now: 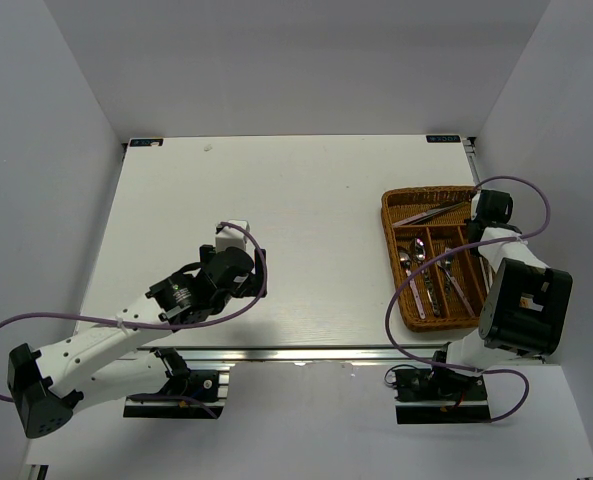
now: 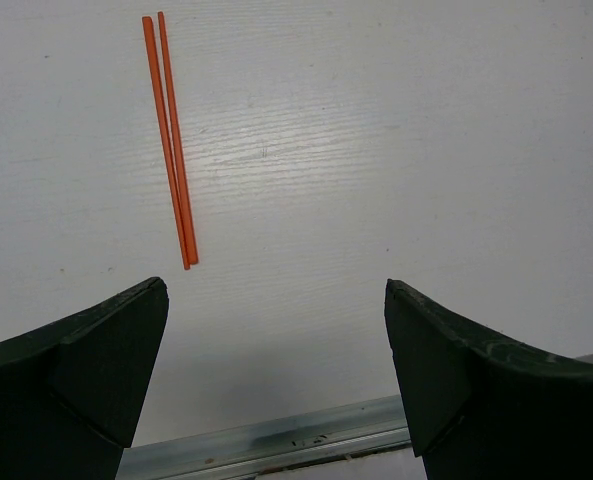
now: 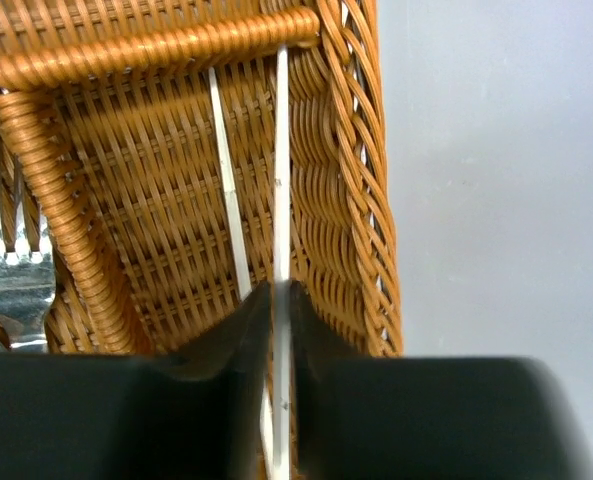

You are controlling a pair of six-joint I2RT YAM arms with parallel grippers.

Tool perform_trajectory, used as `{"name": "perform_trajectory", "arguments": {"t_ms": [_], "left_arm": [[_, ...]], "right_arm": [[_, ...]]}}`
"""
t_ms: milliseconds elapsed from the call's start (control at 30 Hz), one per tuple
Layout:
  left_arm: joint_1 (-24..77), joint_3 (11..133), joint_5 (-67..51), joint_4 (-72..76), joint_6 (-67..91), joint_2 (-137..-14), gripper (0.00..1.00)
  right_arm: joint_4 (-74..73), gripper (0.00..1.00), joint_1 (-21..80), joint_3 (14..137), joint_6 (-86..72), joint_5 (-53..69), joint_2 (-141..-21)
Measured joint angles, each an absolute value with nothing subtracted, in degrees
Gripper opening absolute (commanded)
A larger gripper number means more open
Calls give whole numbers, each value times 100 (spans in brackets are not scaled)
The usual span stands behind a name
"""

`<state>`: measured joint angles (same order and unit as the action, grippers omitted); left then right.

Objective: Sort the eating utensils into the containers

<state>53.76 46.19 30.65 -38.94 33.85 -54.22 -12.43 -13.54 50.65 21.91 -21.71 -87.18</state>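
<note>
Gripping one white chopstick (image 3: pixel 282 150) between almost closed fingers, the right tool (image 3: pixel 281 300) is positioned in the lengthwise compartment against the outer wall of the wicker tray (image 1: pixel 426 192). A second white chopstick (image 3: pixel 226 170) lies on the compartment floor just beside it. The left tool (image 2: pixel 276 290) hangs fully spread, holding nothing, above the tabletop (image 2: pixel 426 150) near two red-orange chopsticks (image 2: pixel 171 140) lying side by side.
</note>
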Motion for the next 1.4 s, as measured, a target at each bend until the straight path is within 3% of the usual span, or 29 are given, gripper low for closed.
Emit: {"name": "perform_trajectory", "arguments": {"t_ms": [67, 167, 233, 533, 567, 600, 633, 933, 1100, 1233, 1400], "left_arm": [[5376, 4617, 3063, -3892, 3385, -5411, 98], [5380, 4617, 3063, -3892, 3385, -5411, 98], [5387, 4617, 3063, -3887, 3385, -5411, 98], [5415, 4617, 3157, -3907, 3426, -5391, 98], [5415, 4619, 3218, -3918, 3448, -5387, 98], [5415, 4617, 3288, -3938, 3468, -5378, 98], [5415, 4619, 3365, -3966, 3498, -5371, 98], [5288, 4692, 4158, -4261, 3822, -5459, 98], [5039, 4818, 4530, -4333, 4080, -5599, 98], [4967, 5186, 4727, -4351, 4141, -6010, 98], [4821, 5575, 5019, -4298, 3959, -6543, 98]], "right_arm": [[-1221, 37, -1354, 5065, 2187, -2165, -8718], [-1162, 38, -1354, 5068, 2206, -2139, -8722], [-1162, 48, -1347, 5072, 2191, -2108, -8722], [-1437, 49, -1347, 5739, 1636, -1721, -8646], [-1494, 73, -1313, 5911, 1505, -1634, -8589], [-1564, 85, -1275, 6099, 1363, -1601, -8508], [-1623, 89, -1225, 6265, 1243, -1584, -8409], [-1734, 89, 454, 6702, 93, -1369, -6010], [-1514, 89, 513, 6329, -958, -735, -4681], [-1776, 89, 537, 6060, -1516, -663, -4418], [-1979, 89, 537, 4687, -1953, -552, -3793]]}}
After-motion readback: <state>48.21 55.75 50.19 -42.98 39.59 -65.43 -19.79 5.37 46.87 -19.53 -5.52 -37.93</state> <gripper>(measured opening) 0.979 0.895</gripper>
